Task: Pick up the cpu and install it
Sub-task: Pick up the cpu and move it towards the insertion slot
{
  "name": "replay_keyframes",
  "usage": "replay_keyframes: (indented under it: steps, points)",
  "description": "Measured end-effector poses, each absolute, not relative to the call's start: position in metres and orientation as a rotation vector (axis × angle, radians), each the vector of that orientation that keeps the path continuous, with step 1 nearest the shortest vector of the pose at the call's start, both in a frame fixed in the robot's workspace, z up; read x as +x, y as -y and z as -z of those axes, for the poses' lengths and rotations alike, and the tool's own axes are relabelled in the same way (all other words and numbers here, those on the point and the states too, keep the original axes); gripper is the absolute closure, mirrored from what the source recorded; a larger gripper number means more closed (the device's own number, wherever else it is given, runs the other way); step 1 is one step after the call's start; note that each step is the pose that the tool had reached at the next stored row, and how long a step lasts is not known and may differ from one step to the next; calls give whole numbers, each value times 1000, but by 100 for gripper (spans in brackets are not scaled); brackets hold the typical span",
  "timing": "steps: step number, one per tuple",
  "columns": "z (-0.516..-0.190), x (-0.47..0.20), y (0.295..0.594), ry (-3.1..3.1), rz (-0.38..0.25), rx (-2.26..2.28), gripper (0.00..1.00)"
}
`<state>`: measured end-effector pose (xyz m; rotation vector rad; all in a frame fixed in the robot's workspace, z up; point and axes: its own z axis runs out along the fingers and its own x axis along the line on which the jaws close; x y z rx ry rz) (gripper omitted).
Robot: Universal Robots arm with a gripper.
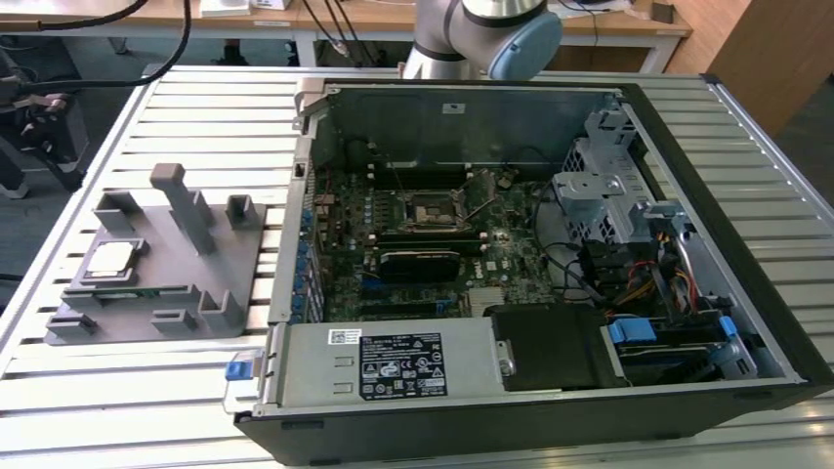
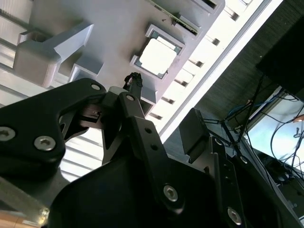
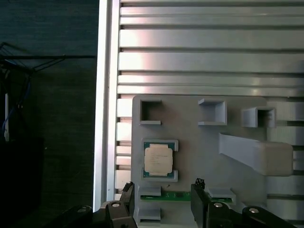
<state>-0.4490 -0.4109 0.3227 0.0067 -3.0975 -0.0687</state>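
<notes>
cpu [image 3: 158,159]: lies flat, metal lid up, in a shallow square seat of the grey fixture [image 3: 190,137]. In the exterior view it is on the fixture's left part, well apart from the computer case [image 1: 769,195].
gripper [image 3: 163,197]: part open and empty. In the first wrist view its two black fingers [image 3: 198,197] stand either side of a gap broader than the chip, near the cpu and not touching it.
fixture: grey plastic plate on the slatted table [image 3: 199,52], with raised posts and pockets. Low lips hug two opposite edges of the cpu, and a green strip [image 3: 183,195] sits in a slot just beside it.
socket [image 1: 435,210]: black square frame on the board inside the open case. I cannot tell whether its cover is lifted.
handling: likely light, stiff and thin. The smooth lid is probably slippery and the underside contacts are likely fragile, so hard squeezing or tilting would be a risk.
hold: best taken, I judge, by the two edges the lips leave free, fingers square to the rim.
</notes>
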Motion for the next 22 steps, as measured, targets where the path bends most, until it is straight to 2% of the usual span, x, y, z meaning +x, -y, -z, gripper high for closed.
replay_keyframes:
  steps: [4, 22]
  points:
    - [-311, -449, 412, 3095, 69, 6, 42]
    - [-297, -449, 413, 3081, 68, 6, 42]
